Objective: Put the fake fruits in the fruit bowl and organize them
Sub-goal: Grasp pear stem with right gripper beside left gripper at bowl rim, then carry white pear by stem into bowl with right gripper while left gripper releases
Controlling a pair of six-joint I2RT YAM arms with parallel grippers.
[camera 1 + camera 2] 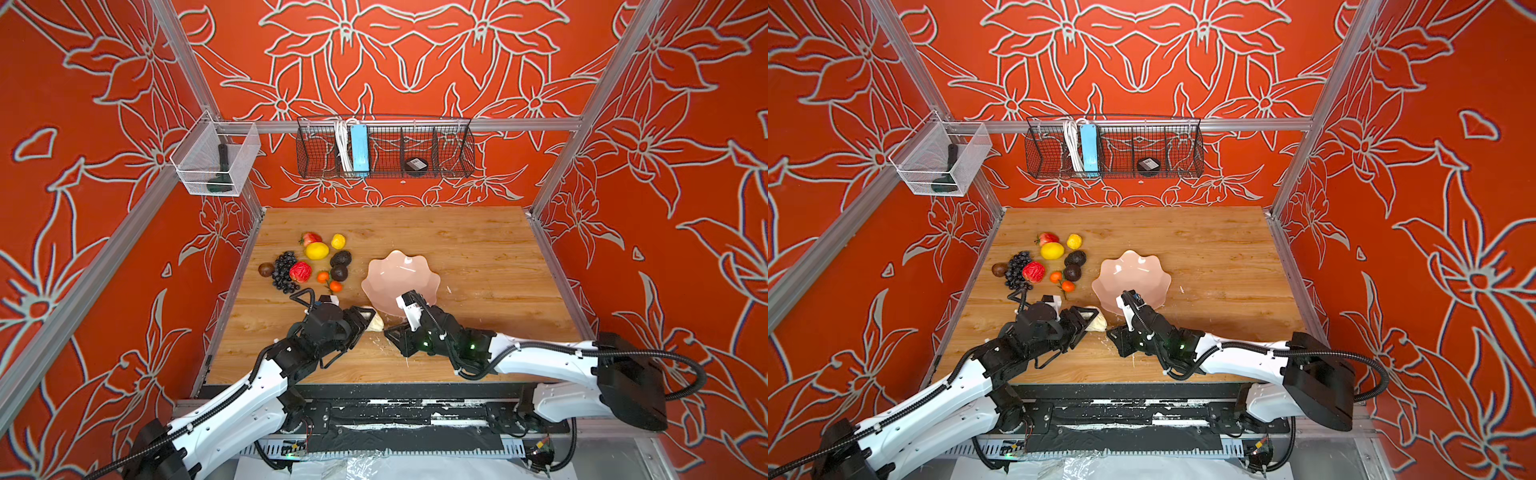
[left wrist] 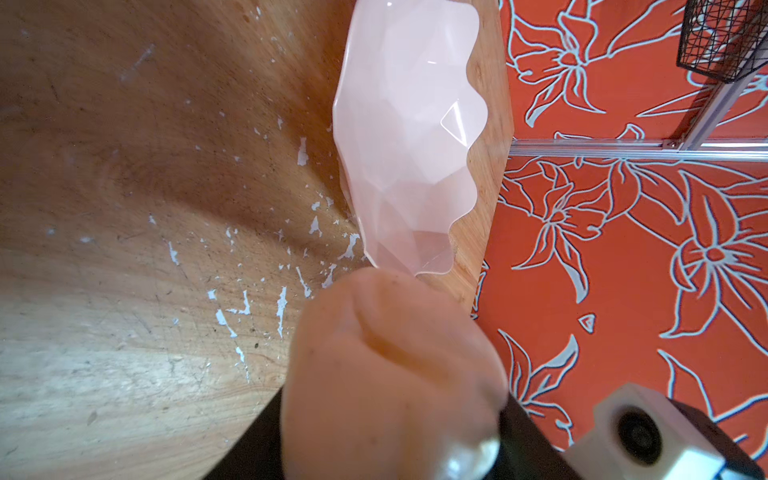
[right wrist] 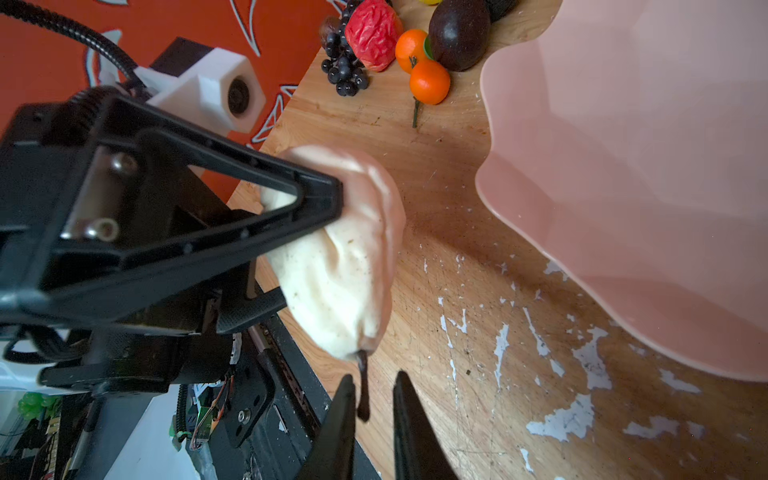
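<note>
Pear [image 3: 357, 257], cream with a peach blush, dark specks and a dark stem, is clamped across its belly by the left gripper [image 1: 366, 319] at 7 o'clock of the fruit bowl [image 1: 399, 270]. Its long axis is laid near level, stem toward 4 o'clock in both top views. The stem is flanked by the right gripper's [image 3: 374, 376] narrowly parted fingers.

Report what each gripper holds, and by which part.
Left gripper holds the pale pear across its wide body. Right gripper holds nothing: its jaws straddle the pear's stem with a gap showing.
</note>
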